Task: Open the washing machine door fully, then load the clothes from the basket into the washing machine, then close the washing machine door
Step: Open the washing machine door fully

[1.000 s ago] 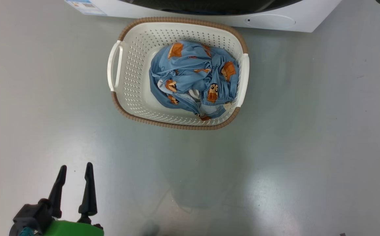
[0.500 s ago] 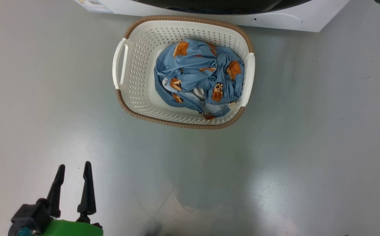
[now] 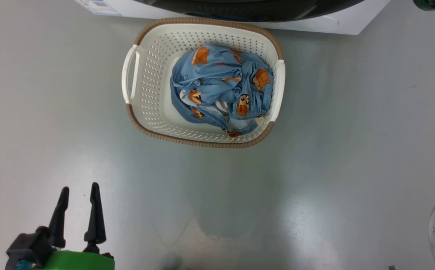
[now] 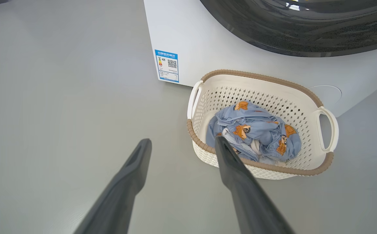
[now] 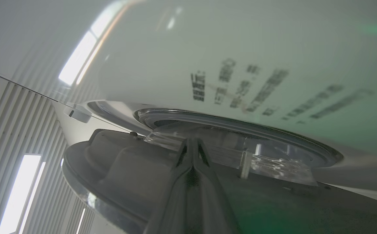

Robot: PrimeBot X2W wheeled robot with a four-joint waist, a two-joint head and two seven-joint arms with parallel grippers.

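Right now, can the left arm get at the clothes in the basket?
Probably yes: the left pincer is open, bare floor lies between it and the basket, and nothing covers the clothes.

Perforated cream plastic basket (image 3: 153, 86) with a brown woven-look rim; inside it, the clothes (image 3: 221, 84), soft crumpled light blue printed cloth; behind the basket, the washing machine (image 4: 204, 35) has a smooth white front; its door (image 4: 305, 29) is glossy black; around the basket, smooth grey floor (image 3: 333, 168) with a faint sheen.
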